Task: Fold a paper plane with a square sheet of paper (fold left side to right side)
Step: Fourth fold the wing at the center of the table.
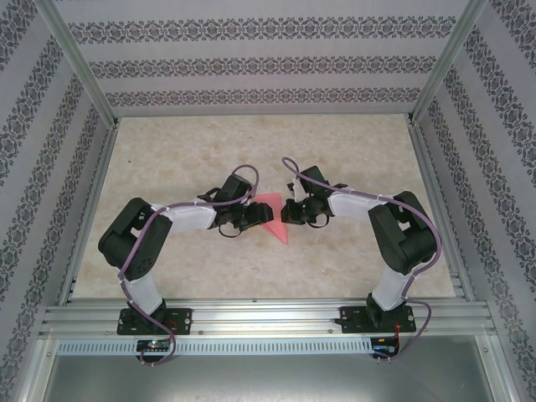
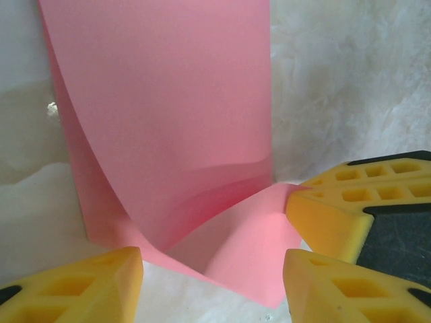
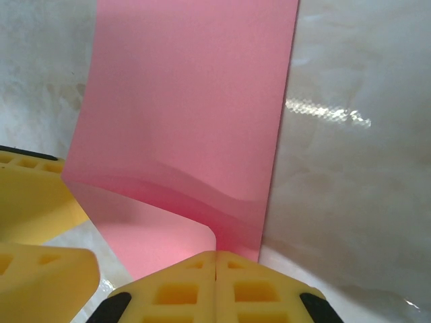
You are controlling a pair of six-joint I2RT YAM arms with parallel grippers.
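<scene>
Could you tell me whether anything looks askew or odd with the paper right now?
Yes: the pink paper is not flat; its folded-over layer bows up loosely near the right gripper, which pinches its edge.

Beige, marble-patterned tabletop [image 1: 251, 151], flat and glossy. Seen close from the left wrist, the tabletop [image 2: 350, 81] is pale and mottled. From the right wrist, the tabletop [image 3: 363, 188] carries a bright streak of reflected light. White wallpapered walls with horizontal bands of grey-purple ornament [image 1: 251, 63] enclose it at the back and both sides. A silver aluminium corner post [image 1: 79, 63] slants along the left wall. A silver aluminium extrusion rail [image 1: 268, 318] spans the near edge, with a slotted grey strip [image 1: 268, 345] just below it, then a plain grey metal panel [image 1: 268, 377].
</scene>
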